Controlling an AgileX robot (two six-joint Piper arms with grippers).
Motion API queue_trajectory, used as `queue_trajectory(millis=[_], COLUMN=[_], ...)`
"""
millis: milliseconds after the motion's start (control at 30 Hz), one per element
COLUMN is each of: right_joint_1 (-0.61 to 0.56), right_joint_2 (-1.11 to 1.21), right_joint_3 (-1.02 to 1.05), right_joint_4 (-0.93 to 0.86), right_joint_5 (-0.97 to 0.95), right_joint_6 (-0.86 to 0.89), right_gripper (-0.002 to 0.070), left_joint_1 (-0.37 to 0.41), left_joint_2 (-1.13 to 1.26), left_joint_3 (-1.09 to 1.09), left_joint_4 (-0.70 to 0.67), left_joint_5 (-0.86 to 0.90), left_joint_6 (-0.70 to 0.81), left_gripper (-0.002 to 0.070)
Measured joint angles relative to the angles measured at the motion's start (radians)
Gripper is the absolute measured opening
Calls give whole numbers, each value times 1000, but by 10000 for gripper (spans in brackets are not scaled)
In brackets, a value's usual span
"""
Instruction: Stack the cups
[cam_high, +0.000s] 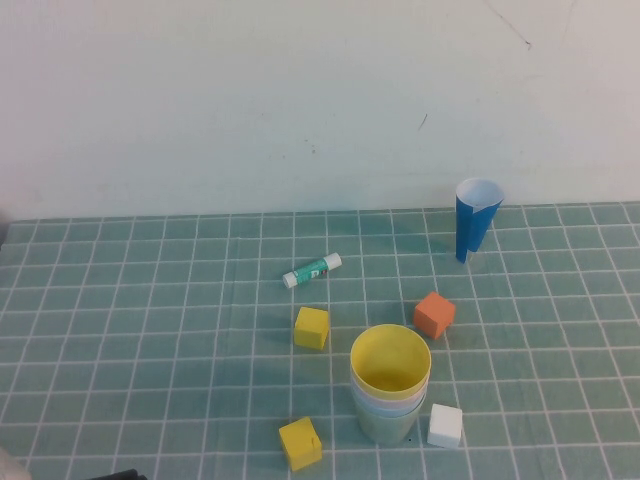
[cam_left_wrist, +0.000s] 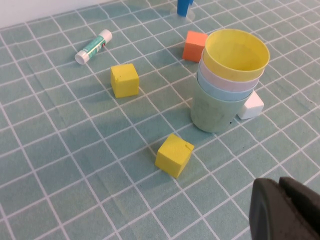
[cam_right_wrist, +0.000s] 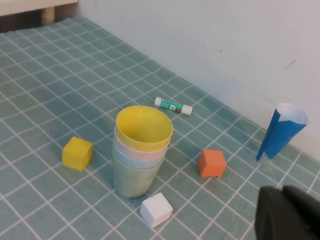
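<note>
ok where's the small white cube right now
In the high view, the small white cube sits near the table's front, right of centre, beside the stacked plastic cups.

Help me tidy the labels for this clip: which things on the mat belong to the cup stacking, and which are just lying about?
Job: yellow cup, pink cup, blue cup, green cup, nested upright; left gripper and right gripper, both off them.

Lying about: two yellow cubes, orange cube, white cube, glue stick, blue paper cone.

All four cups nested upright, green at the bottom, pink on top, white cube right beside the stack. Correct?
Not quite: the top cup is the yellow cup, not pink. The right wrist view shows the pink cup just beneath it, then the blue cup, with the green cup at the bottom and the white cube beside the stack.
</note>
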Motion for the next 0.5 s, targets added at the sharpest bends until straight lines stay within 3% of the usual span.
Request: queue_trajectory(millis=[500], right_joint_1=[0], right_joint_2=[0], right_joint_3=[3], right_joint_4=[-64], right_joint_5=[73], right_joint_6=[2], right_gripper=[-2], left_joint_1=[0], left_joint_2=[0], left_joint_3=[1], left_joint_4=[0], left_joint_5=[5], left_joint_6=[0], left_gripper=[-1])
